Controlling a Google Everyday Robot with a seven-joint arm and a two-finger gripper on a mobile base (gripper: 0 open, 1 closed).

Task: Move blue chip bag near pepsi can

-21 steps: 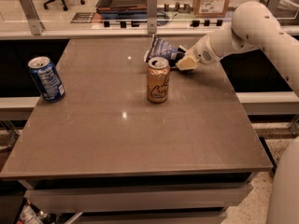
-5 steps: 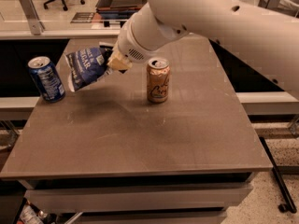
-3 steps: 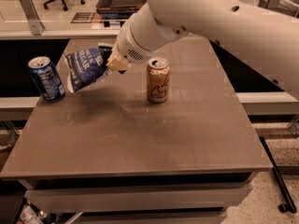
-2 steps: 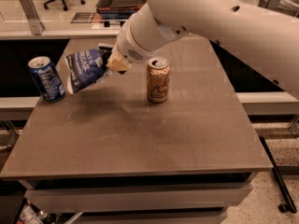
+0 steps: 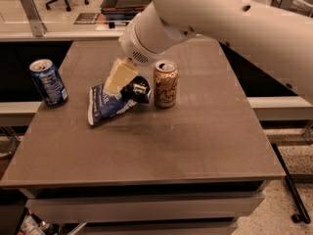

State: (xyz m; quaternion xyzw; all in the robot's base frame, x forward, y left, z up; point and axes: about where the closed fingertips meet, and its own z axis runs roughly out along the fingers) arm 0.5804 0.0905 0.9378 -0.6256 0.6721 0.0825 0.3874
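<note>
Reading the claw (image 5: 119,77) at the upper edge of the blue chip bag (image 5: 110,104), I can tell that it is released. The bag seems to rest on the tabletop (image 5: 195,141), its long axis slanting up toward the orange-tan can (image 5: 165,83). The pepsi can (image 5: 48,82) stands near on its left, with bare surface between.

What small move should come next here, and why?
Probably leave the blue chip bag where it lies and raise the gripper straight up off it. The bag seems to rest on the table, a small gap from the pepsi can, with the gripper at its top edge. The orange can stands close on the bag's other side, so a sideways exit might knock it.
</note>
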